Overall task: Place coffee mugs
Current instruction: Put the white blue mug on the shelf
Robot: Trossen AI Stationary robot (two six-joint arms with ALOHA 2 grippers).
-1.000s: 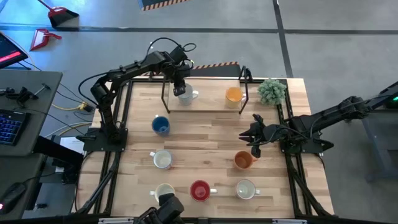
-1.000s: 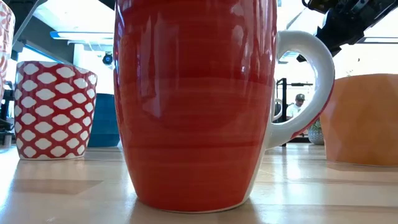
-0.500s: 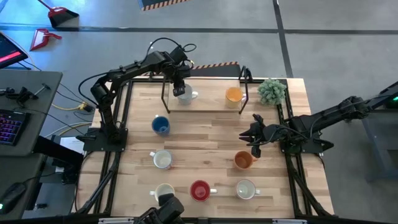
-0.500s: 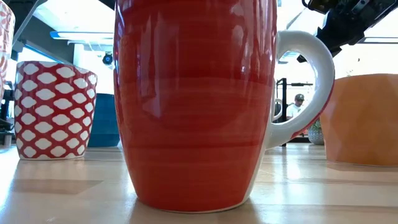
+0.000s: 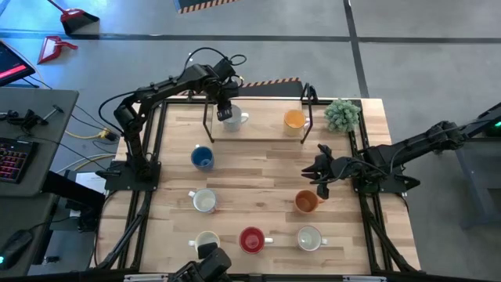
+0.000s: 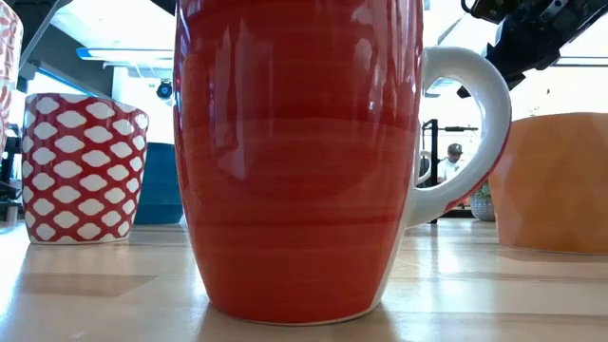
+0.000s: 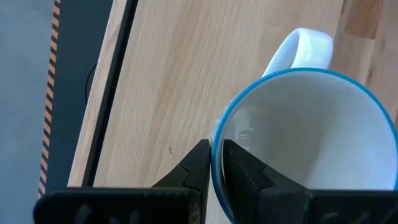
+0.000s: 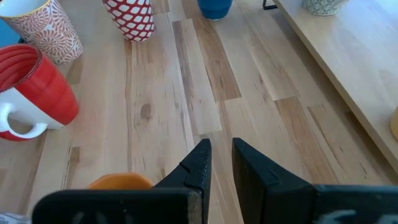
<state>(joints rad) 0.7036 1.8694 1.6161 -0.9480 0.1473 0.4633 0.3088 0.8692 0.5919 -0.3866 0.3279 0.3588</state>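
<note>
A white mug with a blue rim [image 5: 236, 120] stands on a raised wooden shelf [image 5: 262, 129] at the table's far side, and my left gripper [image 5: 226, 110] is down on its rim. A yellow-orange mug [image 5: 293, 120] stands on the same shelf. On the table stand a blue mug [image 5: 202, 157], an orange mug [image 5: 306, 201], a red mug [image 5: 251, 240] and white mugs [image 5: 204, 201]. My right gripper [image 5: 321, 177] hovers above the table's right side, near the orange mug. It is open by a narrow gap and holds nothing. My left gripper has the white mug's rim [image 7: 216, 155] between its two fingers, one finger inside the cup and one outside. The place is about a quarter turn round the rim from the handle [image 7: 305, 46]. The fingers come steeply from above. The mug stands upright on the shelf.
A small green plant [image 5: 342, 114] stands at the far right corner beside the shelf's black frame [image 5: 309, 102]. In the low view the red mug [image 6: 294, 161] fills the foreground, with a red-and-white patterned mug [image 6: 84, 166] to its left. A person [image 6: 459, 157] shows far off.
</note>
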